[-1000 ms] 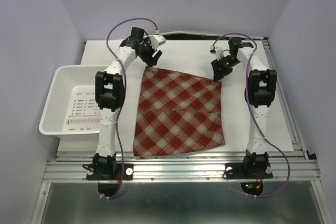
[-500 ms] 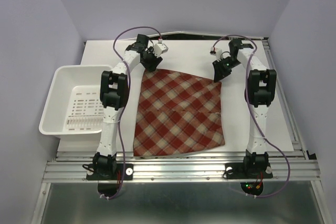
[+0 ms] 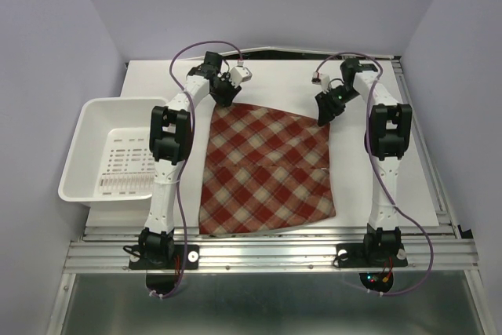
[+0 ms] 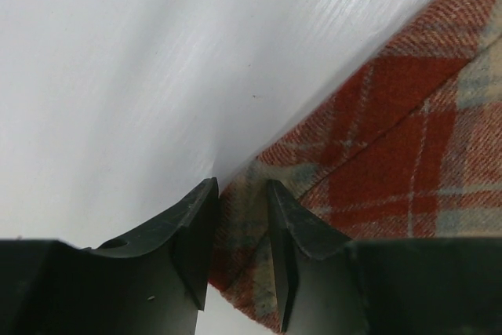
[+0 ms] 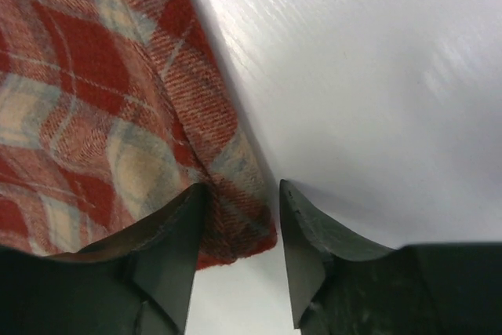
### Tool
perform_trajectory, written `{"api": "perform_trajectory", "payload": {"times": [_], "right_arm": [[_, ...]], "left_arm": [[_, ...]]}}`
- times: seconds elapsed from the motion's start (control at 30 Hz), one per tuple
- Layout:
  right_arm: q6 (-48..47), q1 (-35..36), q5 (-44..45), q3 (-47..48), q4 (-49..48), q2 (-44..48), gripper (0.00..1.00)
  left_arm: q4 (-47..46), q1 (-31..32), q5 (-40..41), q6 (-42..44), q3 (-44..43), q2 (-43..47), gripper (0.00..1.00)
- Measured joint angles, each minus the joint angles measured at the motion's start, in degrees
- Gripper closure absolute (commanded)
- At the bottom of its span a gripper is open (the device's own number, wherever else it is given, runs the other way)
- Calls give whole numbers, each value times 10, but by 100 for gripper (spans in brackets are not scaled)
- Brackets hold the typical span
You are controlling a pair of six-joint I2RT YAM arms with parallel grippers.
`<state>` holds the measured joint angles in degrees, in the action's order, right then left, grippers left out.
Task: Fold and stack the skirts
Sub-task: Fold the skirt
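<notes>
On white table [image 3: 276, 82], plaid skirt [image 3: 265, 170] spread flat

left arm [image 3: 161, 174]: white tube links with black joint housings.
right arm [image 3: 382, 182]: the same white links and black joints.
left gripper [image 4: 239, 190]: matt black fingers [image 4: 192, 233], curved inward and tapering to blunt tips.
right gripper [image 5: 243, 190]: the same black, curved fingers.
cables [image 3: 205, 43]: purple, looping away from behind each gripper.
bases [image 3: 153, 247]: black mounts, farthest from the grippers, with red and green lights [image 3: 375, 278] by the right one.
</notes>
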<state>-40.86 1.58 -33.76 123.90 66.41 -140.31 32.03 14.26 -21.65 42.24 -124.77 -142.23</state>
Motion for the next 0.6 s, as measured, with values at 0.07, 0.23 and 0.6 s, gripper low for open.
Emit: {"api": "perform_trajectory", "payload": {"times": [0.07, 0.23, 0.6], "right_arm": [[-7, 1, -1, 4, 9, -3, 77], [-4, 0, 7, 1, 8, -10, 99], [91, 2, 51, -3, -101, 1, 99]], "left_arm": [[2, 0, -1, 0, 0, 0, 64], [10, 0, -3, -2, -2, 0, 88], [7, -4, 11, -29, -58, -10, 100]]}}
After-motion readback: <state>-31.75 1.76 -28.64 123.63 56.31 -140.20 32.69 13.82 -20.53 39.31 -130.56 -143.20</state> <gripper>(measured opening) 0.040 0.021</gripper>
